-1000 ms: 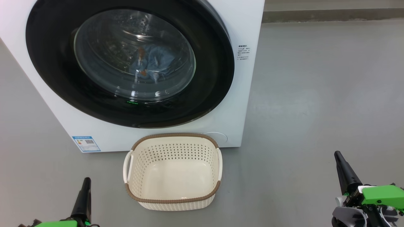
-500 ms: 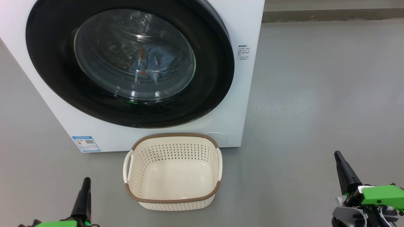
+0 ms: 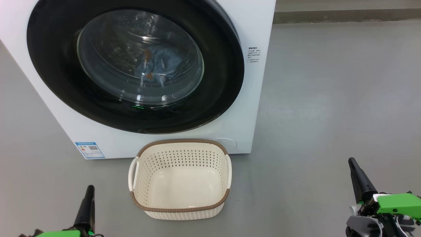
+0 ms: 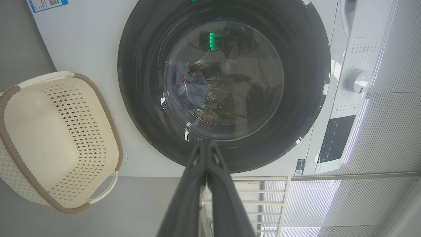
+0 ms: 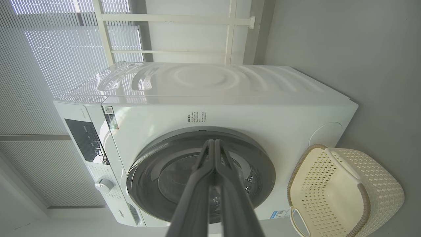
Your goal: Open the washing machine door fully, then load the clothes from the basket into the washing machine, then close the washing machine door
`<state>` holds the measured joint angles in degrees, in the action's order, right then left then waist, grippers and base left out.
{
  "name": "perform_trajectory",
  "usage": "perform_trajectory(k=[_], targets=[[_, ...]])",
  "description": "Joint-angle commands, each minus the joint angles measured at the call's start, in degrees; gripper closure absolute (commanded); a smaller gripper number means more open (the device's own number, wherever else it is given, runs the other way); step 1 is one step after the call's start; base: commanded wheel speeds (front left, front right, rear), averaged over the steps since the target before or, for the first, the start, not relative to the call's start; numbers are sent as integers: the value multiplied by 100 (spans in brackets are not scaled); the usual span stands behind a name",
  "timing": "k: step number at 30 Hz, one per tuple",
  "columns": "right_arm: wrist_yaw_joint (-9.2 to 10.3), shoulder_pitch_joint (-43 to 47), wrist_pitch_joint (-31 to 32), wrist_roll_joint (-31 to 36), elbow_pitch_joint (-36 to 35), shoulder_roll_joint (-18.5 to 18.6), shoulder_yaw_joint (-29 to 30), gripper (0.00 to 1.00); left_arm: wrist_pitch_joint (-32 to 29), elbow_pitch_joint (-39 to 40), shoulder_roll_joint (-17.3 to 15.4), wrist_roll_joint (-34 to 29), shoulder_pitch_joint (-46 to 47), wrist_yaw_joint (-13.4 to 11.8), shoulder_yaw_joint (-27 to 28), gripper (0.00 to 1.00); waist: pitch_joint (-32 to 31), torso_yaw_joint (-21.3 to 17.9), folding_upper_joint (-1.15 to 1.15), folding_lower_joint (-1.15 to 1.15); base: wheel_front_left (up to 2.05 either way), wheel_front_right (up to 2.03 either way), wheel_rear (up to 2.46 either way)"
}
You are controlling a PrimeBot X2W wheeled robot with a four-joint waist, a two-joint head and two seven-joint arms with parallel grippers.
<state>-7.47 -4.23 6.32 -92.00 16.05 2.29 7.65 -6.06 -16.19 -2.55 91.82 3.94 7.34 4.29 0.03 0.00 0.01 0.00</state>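
Both clenched tip to tip: left gripper [image 3: 89,189], right gripper [image 3: 352,162]. Between them, slightly ahead, the basket [image 3: 179,209]; clothes [image 3: 159,65] well beyond the fingertips, inside the washing machine [image 3: 252,95] behind the shut washing machine door [image 3: 218,82]

The grey floor [image 3: 329,98] carries the washing machine [image 3: 253,85] and, just before it, the basket [image 3: 181,215].
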Motion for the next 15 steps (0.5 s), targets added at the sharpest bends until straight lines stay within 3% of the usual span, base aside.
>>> perform_trajectory(k=[1,15], targets=[[-2,-236,23,-9,-169,59,-103,100,-25,177,-54,52,264,14,203,100,0,0,-1,0,0,0,0],[-2,-236,23,-9,-169,59,-103,100,-28,178,-52,49,264,14,206,100,0,0,-1,0,0,0,0]])
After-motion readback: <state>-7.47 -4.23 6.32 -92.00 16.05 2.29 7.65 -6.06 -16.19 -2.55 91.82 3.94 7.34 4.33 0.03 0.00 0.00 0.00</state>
